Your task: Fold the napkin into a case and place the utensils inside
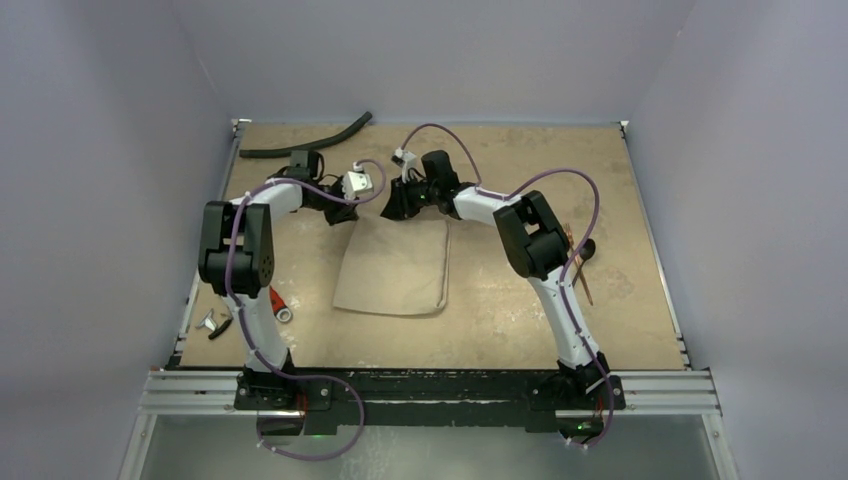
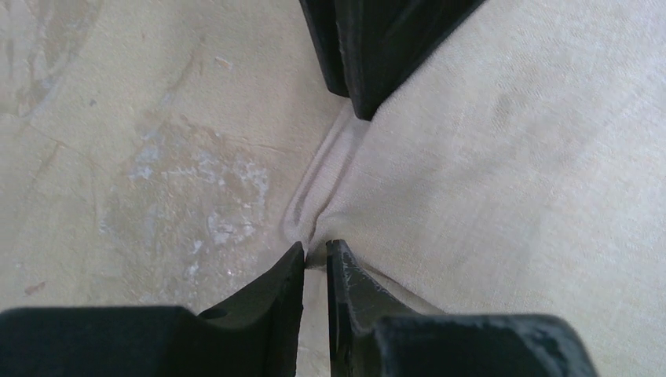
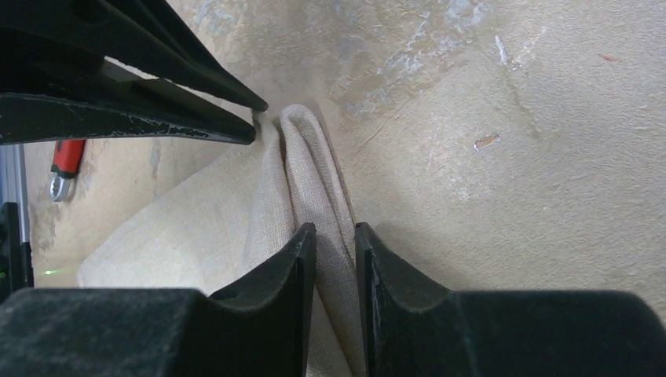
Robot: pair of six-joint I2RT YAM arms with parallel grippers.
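Napkin [image 1: 392, 268] lies mid-table [image 1: 520, 160], flat and tapered, with the wide end toward 6 o'clock. By my reading it is not yet a finished case. Utensils [image 1: 583, 275] sit well apart at its 3 o'clock, partly hidden behind the right arm.

Both arms work the 12 o'clock edge, tips just beside each other.
- Right gripper [image 3: 335, 232]: jaws part open around an upright ridge of cloth.
- Left gripper [image 2: 316, 250]: at the 11 o'clock corner, jaws nearly together with a slim gap. A raised crease ends right at the tips; I cannot tell whether it bites.

My read: mid-fold along the far hem. To do it well I'd make the right pinch firm and carry both wrists together toward 6 o'clock. I'd stay low, so the layer lands flat without dragging the base. I'd leave a mouth open for the cutlery. Risk: a one-sided pull skews the pouch.
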